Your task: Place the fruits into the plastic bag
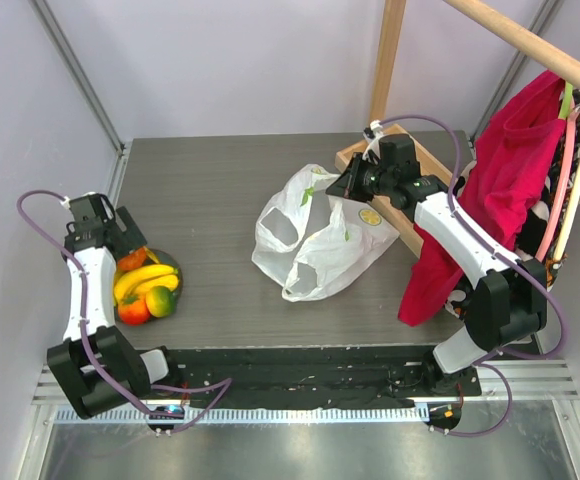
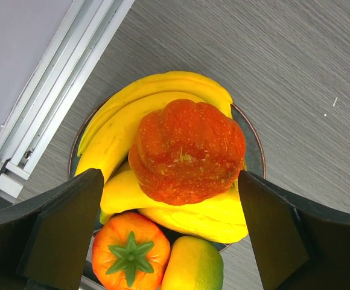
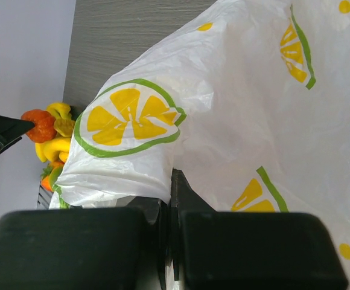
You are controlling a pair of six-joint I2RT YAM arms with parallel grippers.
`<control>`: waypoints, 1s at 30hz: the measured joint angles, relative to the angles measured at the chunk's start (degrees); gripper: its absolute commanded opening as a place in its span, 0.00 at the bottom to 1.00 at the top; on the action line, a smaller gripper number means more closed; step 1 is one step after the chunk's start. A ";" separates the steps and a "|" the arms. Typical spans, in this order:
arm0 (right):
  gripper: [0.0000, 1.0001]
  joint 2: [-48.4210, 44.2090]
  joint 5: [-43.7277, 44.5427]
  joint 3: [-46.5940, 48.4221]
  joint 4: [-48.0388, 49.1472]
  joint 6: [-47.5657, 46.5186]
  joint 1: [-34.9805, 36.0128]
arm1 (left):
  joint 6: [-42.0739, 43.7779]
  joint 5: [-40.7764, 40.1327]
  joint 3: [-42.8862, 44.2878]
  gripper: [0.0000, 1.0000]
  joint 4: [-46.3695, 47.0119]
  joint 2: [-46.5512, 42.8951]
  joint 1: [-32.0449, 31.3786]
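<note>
We set the top camera high at the 6 o'clock edge, looking down on the whole table (image 1: pixel 220 180). Our left wrist camera looks down at a slant, close over the fruits (image 2: pixel 187 151), found at 9 o'clock in the top view. Our right wrist camera, very near the plastic bag (image 3: pixel 235 109), shares those fruits at its 9 o'clock edge.

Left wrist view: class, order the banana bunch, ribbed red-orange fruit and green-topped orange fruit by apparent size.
1. Banana bunch, partly hidden.
2. Ribbed red-orange fruit; on top, nearer the camera, so these two are unsure.
3. Green-topped orange fruit.
</note>
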 measured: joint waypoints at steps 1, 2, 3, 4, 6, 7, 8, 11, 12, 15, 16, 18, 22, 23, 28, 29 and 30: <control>0.01 0.00 -0.26 0.00 0.22 0.02 0.00 | 0.02 0.00 0.00 0.97 0.02 0.13 0.00; 0.01 0.00 -0.44 0.00 0.48 0.07 -0.02 | 0.04 0.11 0.11 0.97 0.00 0.46 0.00; 0.01 0.00 -0.63 0.00 0.70 0.07 -0.09 | 0.04 0.15 0.20 0.95 0.02 0.79 0.02; 0.01 0.00 -0.81 0.00 0.94 0.13 -0.11 | 0.07 0.20 0.42 0.95 0.00 1.36 0.00; 0.01 0.00 -1.16 0.00 1.14 0.24 -0.11 | 0.07 0.52 0.90 0.94 0.09 2.54 0.00; 0.01 0.00 -1.31 0.00 1.25 0.26 -0.11 | 0.11 0.87 1.14 0.94 0.11 3.21 0.00; 0.01 0.00 -1.42 0.00 1.33 0.28 -0.11 | 0.11 1.18 1.38 0.94 0.13 3.76 0.00; 0.01 0.00 -1.81 0.00 1.44 0.46 -0.11 | 0.20 1.66 1.97 0.93 0.22 5.18 0.00; 0.01 0.00 -1.97 0.00 1.44 0.50 -0.11 | 0.26 1.70 2.03 0.91 0.22 5.57 0.00; 0.01 0.00 -2.29 0.00 1.57 0.68 -0.11 | 0.44 1.70 2.05 0.73 0.22 6.16 0.00; 0.01 0.00 -2.40 0.00 1.64 0.72 -0.11 | 0.57 1.73 2.10 0.68 0.20 6.38 0.00; 0.01 0.00 -2.62 0.00 1.79 0.83 -0.11 | 1.03 1.84 2.38 0.58 0.02 6.69 0.00; 0.01 0.00 -2.84 0.00 1.81 0.87 -0.11 | 1.38 1.95 2.49 0.47 -0.13 6.58 0.00; 0.01 0.00 -2.84 0.00 1.81 0.85 -0.11 | 1.42 1.95 2.49 0.41 -0.13 6.43 0.00; 0.01 0.00 -2.84 0.00 1.81 0.90 -0.11 | 1.38 2.43 2.47 0.35 -0.26 2.21 0.00; 0.01 0.00 -2.84 0.00 1.81 0.90 -0.11 | 1.38 2.75 2.47 0.35 -0.22 0.83 0.02; 0.01 0.00 -2.84 0.00 1.81 0.90 -0.11 | 1.38 2.97 2.47 0.34 -0.17 -0.42 0.00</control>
